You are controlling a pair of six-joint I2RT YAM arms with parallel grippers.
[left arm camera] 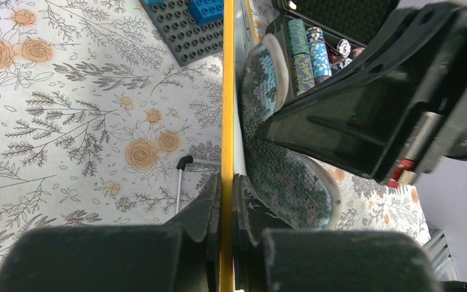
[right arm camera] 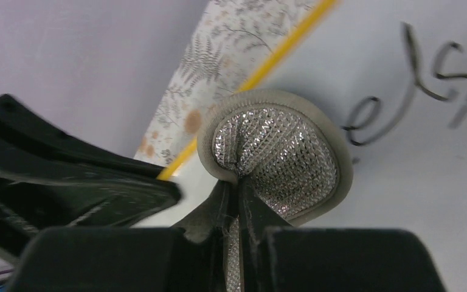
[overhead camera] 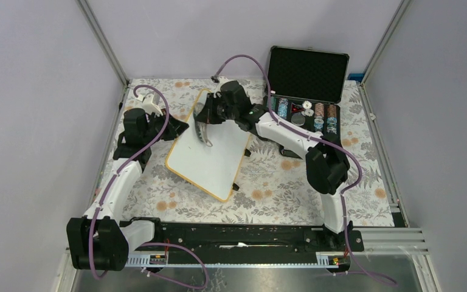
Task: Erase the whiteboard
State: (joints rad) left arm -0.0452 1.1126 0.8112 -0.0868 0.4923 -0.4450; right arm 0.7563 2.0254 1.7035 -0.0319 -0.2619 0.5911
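Observation:
The whiteboard (overhead camera: pixel 219 158), white with an orange-yellow rim, lies slanted at the middle of the table. My left gripper (overhead camera: pixel 179 129) is shut on its left rim, which shows edge-on as a yellow strip (left arm camera: pixel 227 109) between my fingertips (left arm camera: pixel 227 191). My right gripper (overhead camera: pixel 210 117) is shut on a round grey woven wiping pad (overhead camera: pixel 205 132) and holds it against the board's far left part. In the right wrist view the pad (right arm camera: pixel 280 152) sits on the white surface (right arm camera: pixel 413 201), next to black handwriting (right arm camera: pixel 419 79). The pad (left arm camera: pixel 286 176) also shows in the left wrist view.
An open black chip case (overhead camera: pixel 307 76) with stacked poker chips stands at the back right, close to my right arm. A grey brick baseplate (left arm camera: pixel 188 33) with blue bricks and a thin white leg of the board's stand show against the flowered tablecloth beyond the board. Frame posts line both sides.

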